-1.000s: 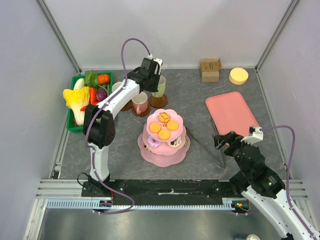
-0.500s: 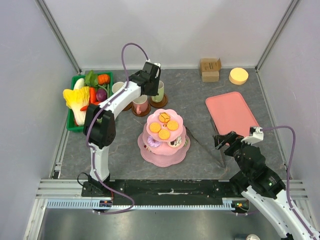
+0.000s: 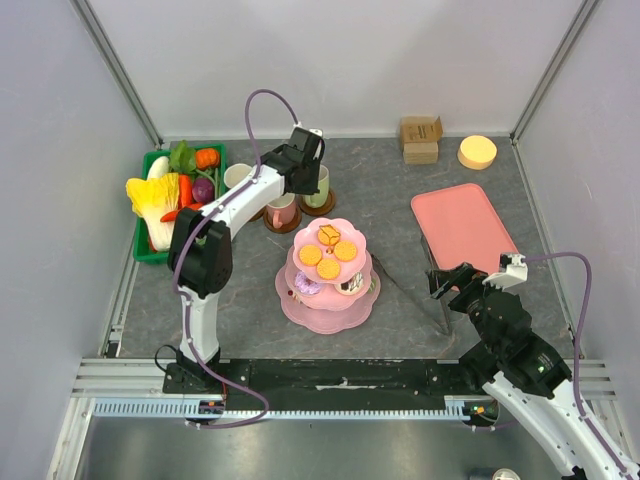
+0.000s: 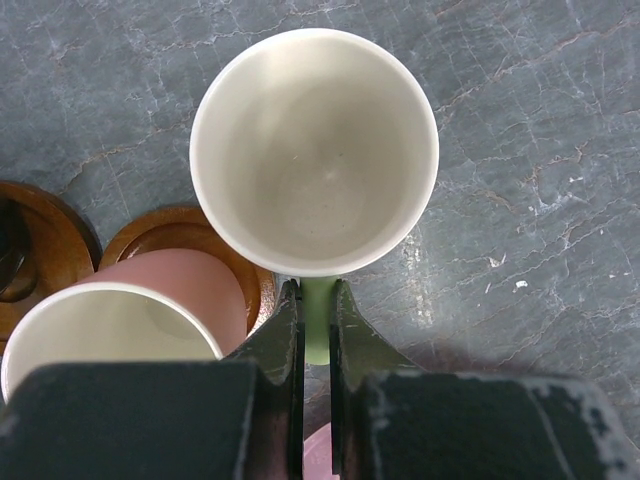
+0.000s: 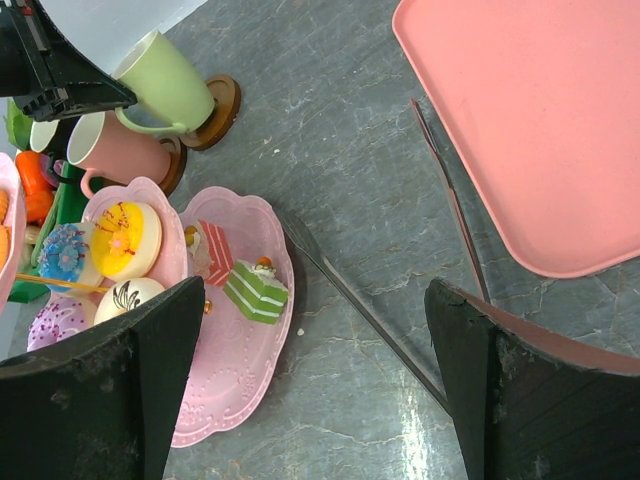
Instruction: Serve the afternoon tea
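The pale green mug (image 4: 314, 150) is gripped by its handle. The left gripper (image 4: 315, 300) is seen closed tight on that green loop, one finger pressed to each side. From above, the mug is placed at the back of the table (image 3: 400, 190), behind the pink tiered stand (image 3: 325, 322). In the right wrist view it is shown tilted, its base at a brown saucer (image 5: 225, 100); whether it is lifted off cannot be told.

The pink mug (image 4: 110, 320) is seated on its own saucer just beside it, almost touching, and the dark mug (image 5: 45, 137) is lined up next along. On the stand, orange biscuits (image 3: 311, 255) are laid out on the top tier, and cake slices (image 5: 255, 290) are set on the bottom one.

Over on the other side, the right gripper (image 5: 312, 300) is held with its fingers spread wide, poised above the table near the pink tray (image 5: 540, 120).
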